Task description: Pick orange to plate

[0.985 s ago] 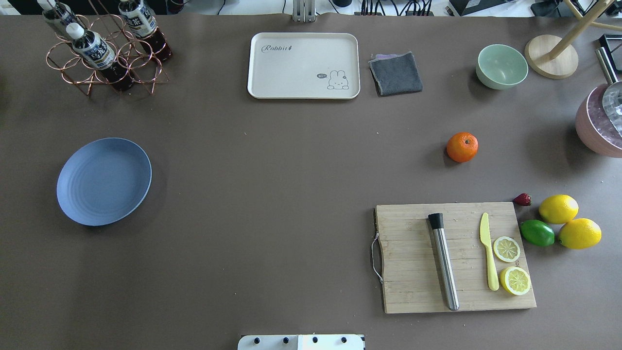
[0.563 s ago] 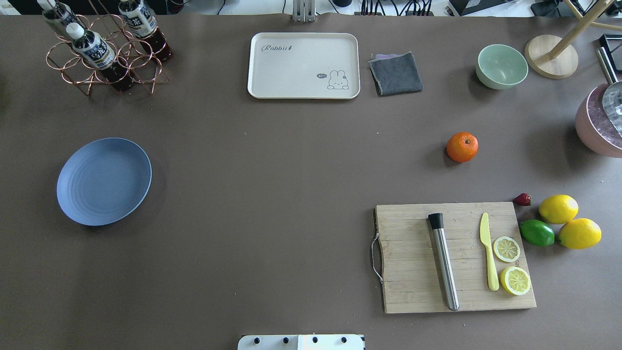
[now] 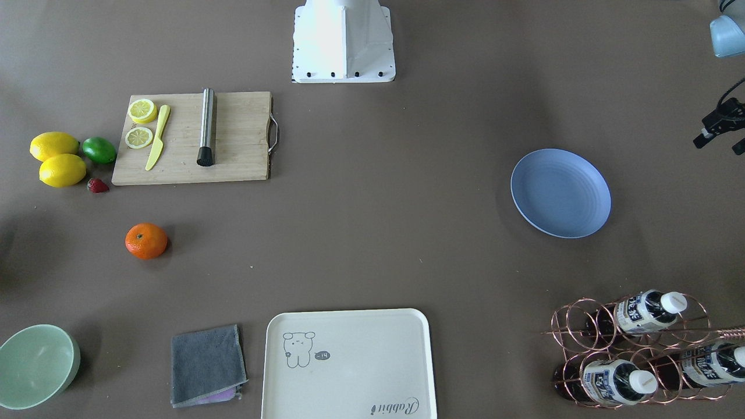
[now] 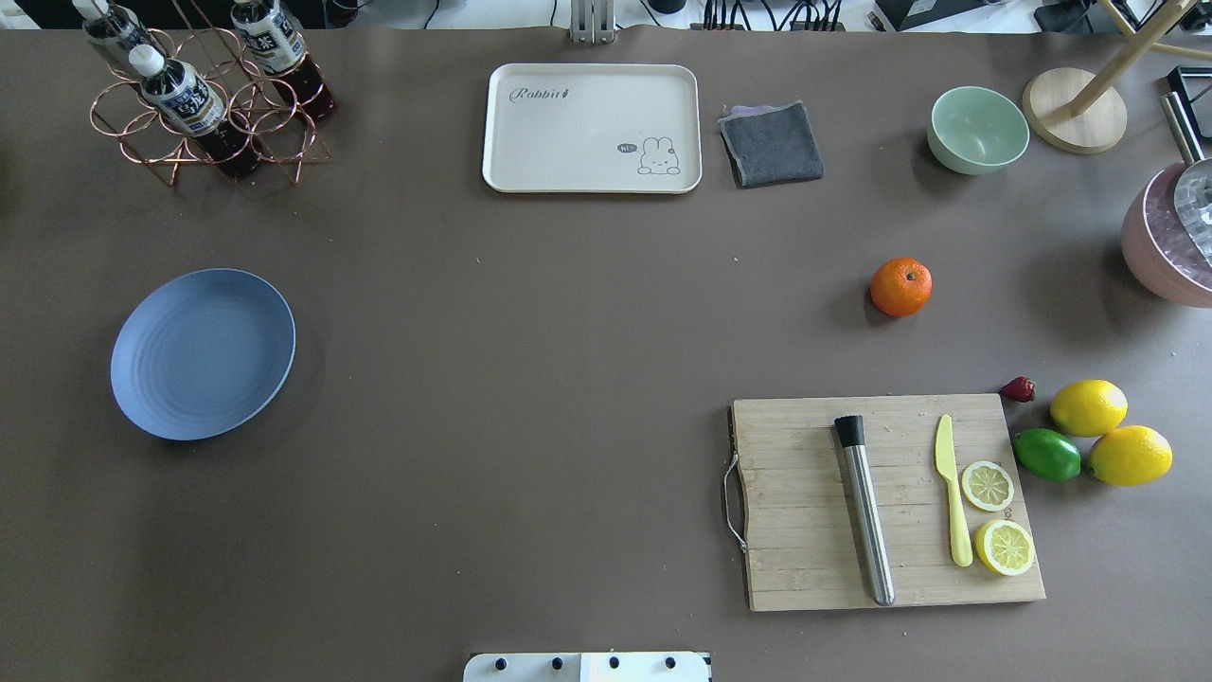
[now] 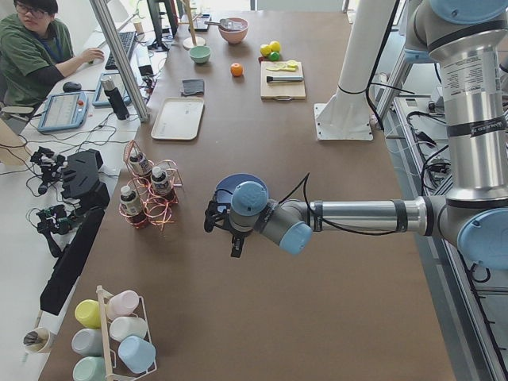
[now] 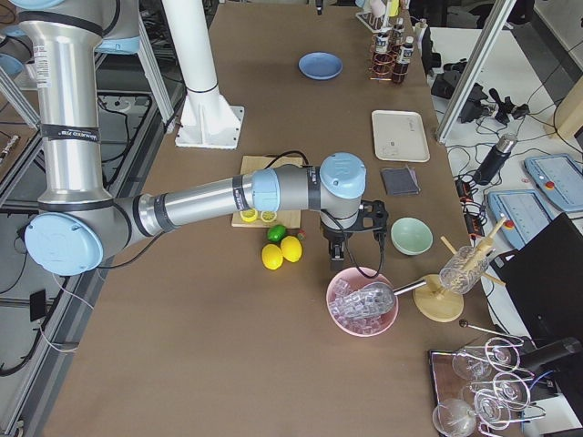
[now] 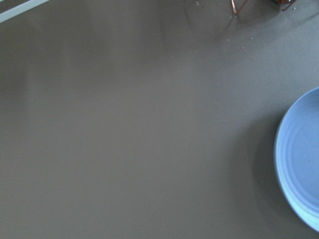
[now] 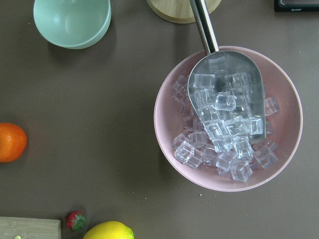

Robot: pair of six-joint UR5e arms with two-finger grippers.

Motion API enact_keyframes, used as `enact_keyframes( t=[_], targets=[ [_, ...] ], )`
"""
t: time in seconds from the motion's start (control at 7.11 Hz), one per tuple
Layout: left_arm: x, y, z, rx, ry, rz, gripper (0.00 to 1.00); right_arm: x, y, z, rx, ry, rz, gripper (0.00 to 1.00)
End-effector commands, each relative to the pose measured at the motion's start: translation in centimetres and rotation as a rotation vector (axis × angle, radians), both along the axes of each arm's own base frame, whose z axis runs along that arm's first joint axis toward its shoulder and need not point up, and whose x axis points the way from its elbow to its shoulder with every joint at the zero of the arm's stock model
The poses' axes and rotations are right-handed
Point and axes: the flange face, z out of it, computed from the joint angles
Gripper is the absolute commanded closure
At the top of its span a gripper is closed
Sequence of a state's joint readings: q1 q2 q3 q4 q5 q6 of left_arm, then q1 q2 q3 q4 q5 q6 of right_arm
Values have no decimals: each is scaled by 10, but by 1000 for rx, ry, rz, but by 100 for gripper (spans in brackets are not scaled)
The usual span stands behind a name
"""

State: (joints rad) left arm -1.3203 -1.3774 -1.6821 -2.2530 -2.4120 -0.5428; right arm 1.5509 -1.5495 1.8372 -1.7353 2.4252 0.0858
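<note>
Brown tabletop (image 4: 530, 379) has the orange (image 4: 900, 286) sitting loose past the cutting board (image 4: 805, 493), way across from the plate (image 4: 203, 353), and tbh my left fingers (image 5: 209, 222) and right fingers (image 6: 331, 255) are both open, but an off-centre pinch could send that round thing rolling.
</note>
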Motion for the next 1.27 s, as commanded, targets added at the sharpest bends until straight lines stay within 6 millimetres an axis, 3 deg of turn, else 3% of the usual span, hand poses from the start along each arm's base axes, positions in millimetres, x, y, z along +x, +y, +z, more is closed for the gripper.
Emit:
enact_keyframes(
  t=[0.0, 0.14, 0.28, 0.42, 0.7, 1.13],
  targets=[
    [36, -11, -10, -7, 34, -22, 2, -64, -26, -34, -23, -18, -5, 0],
    [55, -13, 3, -4, -22, -20, 2, -94, -36, -53, -33, -30, -2, 0],
    [84, -26, 0, -9, -50, -31, 2, -108, -39, -63, -44, -38, 12, 0],
    [107, -34, -8, -45, -32, -44, 2, -115, -40, -71, -44, -41, 13, 0],
    [136, -35, -3, 1, -7, -8, 2, -119, -42, -76, -39, -45, 8, 0],
    [179, -25, 4, -7, -12, 74, 2, -128, -40, -77, -40, -47, -7, 0]
  ],
)
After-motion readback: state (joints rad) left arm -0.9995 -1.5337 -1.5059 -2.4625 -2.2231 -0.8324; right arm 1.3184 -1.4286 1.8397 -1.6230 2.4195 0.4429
